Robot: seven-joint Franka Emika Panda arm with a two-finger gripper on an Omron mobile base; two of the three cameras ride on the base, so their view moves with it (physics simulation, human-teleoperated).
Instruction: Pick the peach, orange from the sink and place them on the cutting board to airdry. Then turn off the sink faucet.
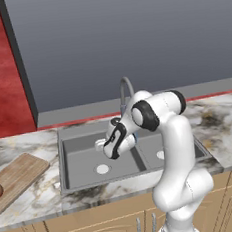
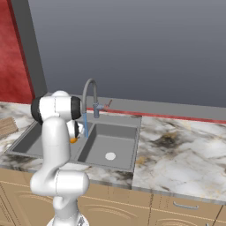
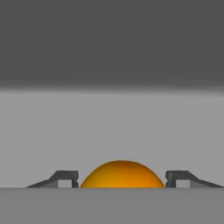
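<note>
The gripper (image 3: pixel 122 179) is clenched on the orange (image 3: pixel 121 175) low in the sink (image 1: pixel 72 165), one fingertip at each flank. Expect a light, firm, smooth ball, likely wet and slippery. Grip across its widest girth; lift steadily toward the cutting board (image 1: pixel 18 175).

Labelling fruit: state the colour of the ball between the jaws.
Uniform bright orange, smooth and unpatterned: the orange, seen best in the hand view.
</note>
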